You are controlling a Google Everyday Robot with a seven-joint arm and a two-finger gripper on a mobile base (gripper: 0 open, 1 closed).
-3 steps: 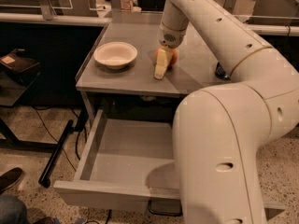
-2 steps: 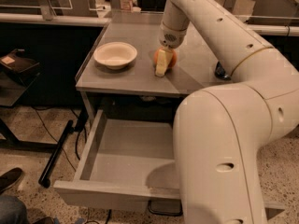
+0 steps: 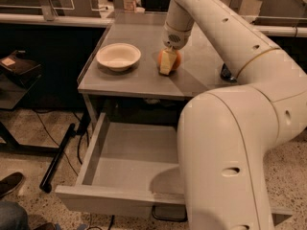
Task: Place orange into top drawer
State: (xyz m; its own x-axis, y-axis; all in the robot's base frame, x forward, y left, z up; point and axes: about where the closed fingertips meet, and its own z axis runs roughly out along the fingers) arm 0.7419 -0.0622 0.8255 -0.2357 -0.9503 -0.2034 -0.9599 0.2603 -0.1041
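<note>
Camera view: looking down from the front on a grey flat-topped desk [image 3: 139, 83] with a wide shallow grey metal drawer [image 3: 115, 201] beneath it.
Claw: reaching down at upper centre of the frame, the claw [image 3: 171, 62] is sitting right over the small round orange fruit [image 3: 177, 59]; whether it is gripping cannot be told.
Orange: resting on the desk, centre-right of its top, touching the claw.
Drawer: standing pulled open at lower left, its flat bottom showing.
Bowl: a white round bowl [image 3: 118, 56] is sitting left of the orange, apart from it.
Arm: the large cream robot arm [image 3: 240, 128] is filling the right side.
</note>
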